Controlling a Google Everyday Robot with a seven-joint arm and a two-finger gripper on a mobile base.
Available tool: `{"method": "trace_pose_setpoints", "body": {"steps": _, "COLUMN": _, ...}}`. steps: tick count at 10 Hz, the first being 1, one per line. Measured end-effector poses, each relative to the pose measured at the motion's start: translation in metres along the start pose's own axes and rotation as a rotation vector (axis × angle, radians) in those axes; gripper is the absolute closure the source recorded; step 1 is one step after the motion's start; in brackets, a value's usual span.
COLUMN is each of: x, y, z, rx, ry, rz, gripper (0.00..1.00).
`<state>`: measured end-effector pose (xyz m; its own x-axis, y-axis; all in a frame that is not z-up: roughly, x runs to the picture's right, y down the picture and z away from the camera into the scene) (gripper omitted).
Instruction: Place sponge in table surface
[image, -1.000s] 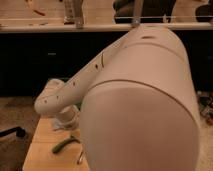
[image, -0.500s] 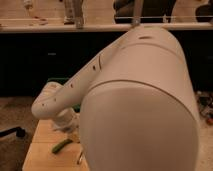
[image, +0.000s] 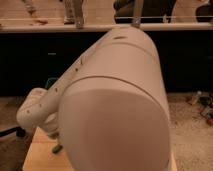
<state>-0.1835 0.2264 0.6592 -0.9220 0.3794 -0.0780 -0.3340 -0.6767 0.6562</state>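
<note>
My big white arm (image: 115, 100) fills most of the camera view and reaches down to the lower left. Its wrist (image: 34, 111) hangs over the light wooden table (image: 36, 159). The gripper (image: 53, 136) is just below the wrist, well above the table, and mostly hidden by the arm. A small green piece (image: 56, 148), which seems to be the sponge, shows below the gripper's tip, on or just above the table. It is not held.
A dark cabinet front (image: 30, 60) with a pale counter edge (image: 50, 27) runs across the back. A dark chair base (image: 12, 132) stands on the floor at the left. Small objects (image: 202, 102) lie on the floor at the right.
The wrist has moved a little to the left. Less of the green piece shows now than before.
</note>
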Motion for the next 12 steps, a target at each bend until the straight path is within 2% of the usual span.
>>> {"method": "trace_pose_setpoints", "body": {"steps": 5, "x": 0.038, "y": 0.001, "z": 0.012, "rx": 0.013, "ry": -0.029, "rz": -0.148, "gripper": 1.00}}
{"method": "trace_pose_setpoints", "body": {"steps": 9, "x": 0.065, "y": 0.010, "z": 0.021, "rx": 0.034, "ry": -0.064, "rz": -0.204, "gripper": 1.00}}
{"method": "trace_pose_setpoints", "body": {"steps": 12, "x": 0.084, "y": 0.019, "z": 0.025, "rx": 0.047, "ry": -0.064, "rz": -0.235, "gripper": 1.00}}
